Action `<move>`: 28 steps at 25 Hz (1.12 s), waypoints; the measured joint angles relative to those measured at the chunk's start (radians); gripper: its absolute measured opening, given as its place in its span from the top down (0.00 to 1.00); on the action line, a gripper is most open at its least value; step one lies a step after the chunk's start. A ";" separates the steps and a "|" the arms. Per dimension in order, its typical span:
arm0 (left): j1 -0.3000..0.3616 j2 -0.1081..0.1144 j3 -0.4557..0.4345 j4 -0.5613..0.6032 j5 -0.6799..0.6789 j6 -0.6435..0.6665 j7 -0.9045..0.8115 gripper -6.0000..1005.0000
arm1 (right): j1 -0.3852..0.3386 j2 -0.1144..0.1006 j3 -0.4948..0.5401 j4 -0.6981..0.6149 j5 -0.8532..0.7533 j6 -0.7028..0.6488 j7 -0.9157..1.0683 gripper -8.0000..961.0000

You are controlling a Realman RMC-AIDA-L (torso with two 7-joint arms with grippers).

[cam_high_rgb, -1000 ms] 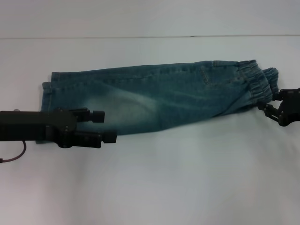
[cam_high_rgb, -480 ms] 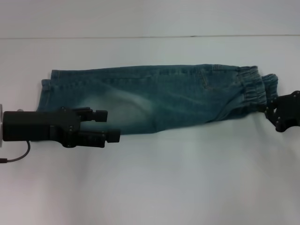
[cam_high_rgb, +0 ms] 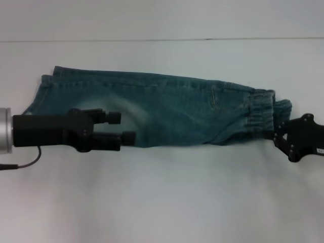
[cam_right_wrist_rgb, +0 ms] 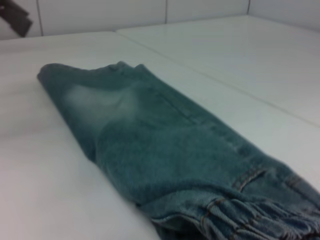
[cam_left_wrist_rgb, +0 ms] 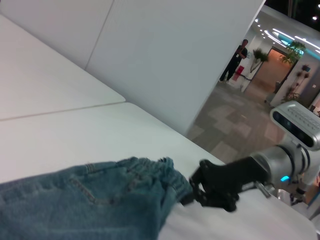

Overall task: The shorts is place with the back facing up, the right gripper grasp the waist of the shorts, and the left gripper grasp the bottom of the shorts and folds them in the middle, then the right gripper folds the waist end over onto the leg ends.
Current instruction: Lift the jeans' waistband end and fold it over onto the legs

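Observation:
The blue denim shorts (cam_high_rgb: 167, 109) lie folded lengthwise on the white table (cam_high_rgb: 177, 202), with the leg ends at the left and the elastic waist (cam_high_rgb: 260, 111) at the right. My right gripper (cam_high_rgb: 279, 133) is at the waist's near corner, shut on the fabric. The left wrist view shows it (cam_left_wrist_rgb: 196, 186) pressed against the gathered waistband of the shorts (cam_left_wrist_rgb: 75, 200). My left gripper (cam_high_rgb: 123, 127) hovers over the leg half, its two fingers apart and holding nothing. The right wrist view looks along the shorts (cam_right_wrist_rgb: 165, 150) from the waist end.
A seam line (cam_high_rgb: 152, 40) crosses the table behind the shorts. The table's far edge (cam_left_wrist_rgb: 165, 127) drops off to an open hall beyond the waist end. Bare white surface stretches in front of the shorts.
The right gripper moved left and toward me, dragging the waist with it. The shorts swung so the leg ends sit farther back. The left gripper shifted right, over the fabric.

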 joint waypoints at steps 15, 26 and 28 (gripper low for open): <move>-0.076 -0.043 0.000 -0.388 -0.201 -0.361 0.426 0.54 | -0.103 0.006 -0.006 -0.149 0.009 -0.105 0.105 0.94; -0.224 -0.046 -0.009 -0.783 -0.284 -0.669 0.725 0.86 | -0.126 0.010 -0.078 -0.270 0.017 -0.119 0.196 0.93; -0.253 -0.046 -0.012 -0.851 -0.306 -0.723 0.785 0.89 | -0.127 0.010 -0.094 -0.290 0.024 -0.122 0.210 0.93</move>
